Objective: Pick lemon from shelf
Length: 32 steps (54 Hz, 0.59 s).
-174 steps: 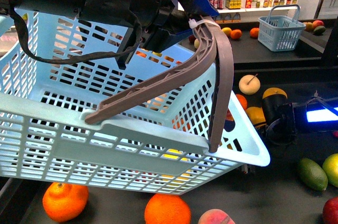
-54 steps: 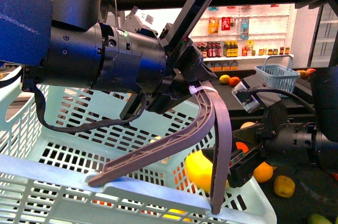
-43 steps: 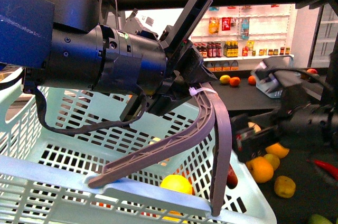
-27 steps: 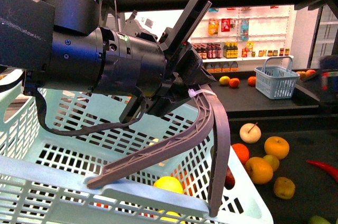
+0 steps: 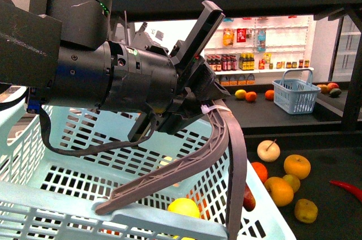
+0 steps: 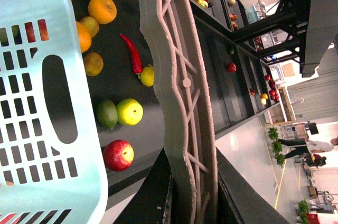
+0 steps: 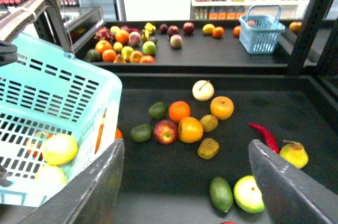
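Observation:
My left gripper (image 5: pixel 198 104) is shut on the grey basket handle (image 5: pixel 169 178) and holds the light blue basket (image 5: pixel 34 217) up above the black shelf (image 5: pixel 334 217). In the left wrist view the jaws clamp the handle (image 6: pixel 169 65) from both sides. The yellow lemon (image 5: pixel 184 207) lies inside the basket. In the right wrist view it (image 7: pixel 59 148) shows through the basket's (image 7: pixel 58 92) open top, beside another yellow fruit (image 7: pixel 50 174). My right gripper (image 7: pixel 187 182) is open and empty above the shelf tier (image 7: pixel 296 108), to the right of the basket. It is out of the front view.
Loose fruit lies on the tier: oranges (image 7: pixel 190 129), a red apple (image 7: pixel 165 131), a pale pear (image 7: pixel 203 90), a red chili (image 7: pixel 264 135), a green apple (image 7: pixel 248 193). A small blue basket (image 5: pixel 295 94) stands on the back tier. A black post (image 5: pixel 352 70) rises at the right.
A second ago my right gripper held the lemon over the basket. The lemon now lies in the basket, and the right arm has drawn back right, out of the front view.

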Available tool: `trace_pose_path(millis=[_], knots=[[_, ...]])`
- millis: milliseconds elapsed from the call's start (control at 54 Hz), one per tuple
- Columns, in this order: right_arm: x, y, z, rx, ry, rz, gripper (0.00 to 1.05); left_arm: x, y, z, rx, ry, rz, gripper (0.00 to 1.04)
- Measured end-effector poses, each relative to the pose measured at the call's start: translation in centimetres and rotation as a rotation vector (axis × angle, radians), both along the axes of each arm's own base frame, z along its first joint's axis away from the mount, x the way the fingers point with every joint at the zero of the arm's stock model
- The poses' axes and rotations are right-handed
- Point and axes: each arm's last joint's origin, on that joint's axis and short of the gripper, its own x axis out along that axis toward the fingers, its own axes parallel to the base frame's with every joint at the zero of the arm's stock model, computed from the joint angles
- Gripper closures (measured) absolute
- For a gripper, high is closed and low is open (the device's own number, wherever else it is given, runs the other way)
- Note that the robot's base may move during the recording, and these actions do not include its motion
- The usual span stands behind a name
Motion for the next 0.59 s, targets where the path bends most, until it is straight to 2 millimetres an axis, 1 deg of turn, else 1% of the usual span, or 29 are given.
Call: trace_pose_path(millis=[111,185,241,259,519,593], knots=[[-0.2,0.1,-1.3,0.000,0.020,0.000,0.77,0.0,-0.1,-0.1,0.000,0.001,-0.005,0.93],[-0.3,0.1,-1.7,0.000,0.020,0.000,0.87,0.0,-0.1,-0.1,-0.001,0.004,-0.002,0.93],[-0.4,0.1,-2.0,0.000,0.014,0.002,0.98,0.0,-0.1,-0.1,0.000,0.002,-0.002,0.93],[-0.4,0.1,-2.0,0.000,0.013,0.002,0.99,0.0,-0.1,-0.1,0.000,0.002,-0.002,0.93],[-0.8,0.1,-3.0,0.000,0.010,0.003,0.98,0.0,-0.1,-0.1,0.001,0.001,-0.002,0.93],[-1.6,0.1,-3.7,0.000,0.036,0.002,0.98,0.0,-0.1,-0.1,0.000,0.002,-0.003,0.93]])
